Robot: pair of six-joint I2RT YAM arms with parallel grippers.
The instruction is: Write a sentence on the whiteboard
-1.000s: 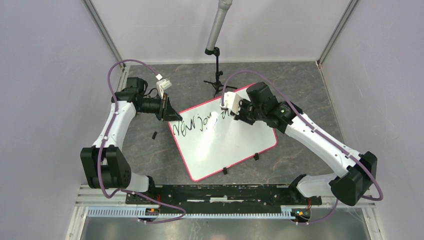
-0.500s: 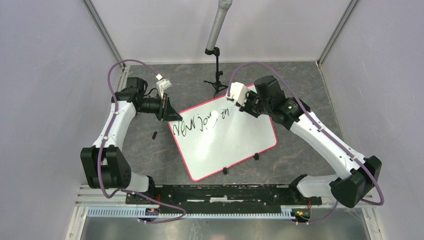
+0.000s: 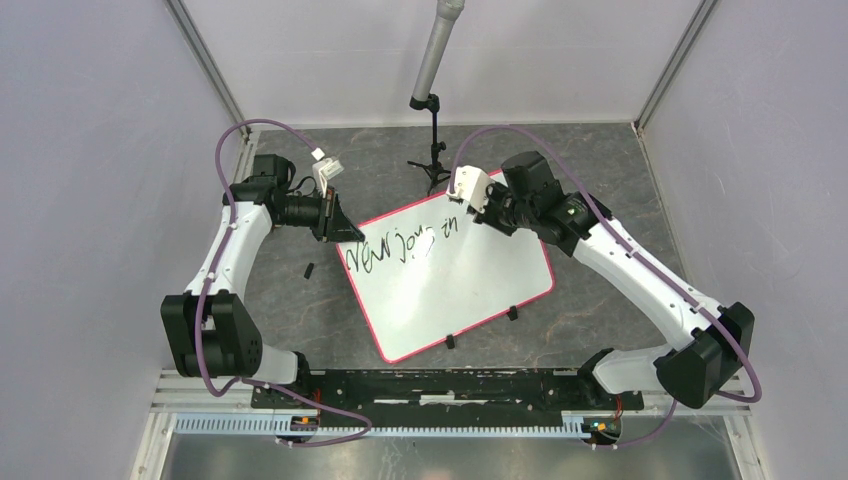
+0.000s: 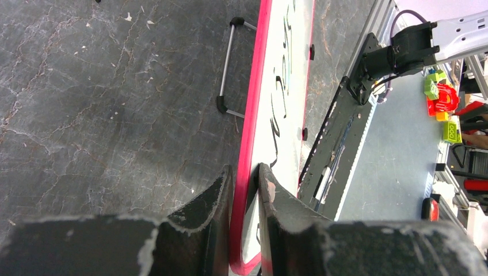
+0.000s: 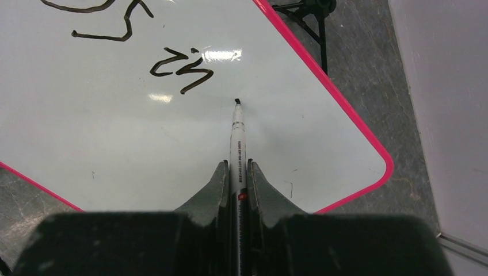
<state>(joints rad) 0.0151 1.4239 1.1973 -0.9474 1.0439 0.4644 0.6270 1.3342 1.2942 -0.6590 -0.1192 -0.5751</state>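
Seemingly part-written sentence (image 3: 400,245) on whiteboard (image 3: 470,290) — left gripper (image 4: 244,169) clamping rim (image 4: 248,138), right gripper (image 5: 236,164) pinching marker (image 5: 236,132) beside last word.

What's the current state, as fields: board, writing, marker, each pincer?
whiteboard: skewed to the arms, pink rim
sentence: one slanted line of black writing toward the far edge
left pincer: shut on whiteboard rim at its left corner
right pincer: shut on marker
marker tip: just past last written word; contact with board cannot be told
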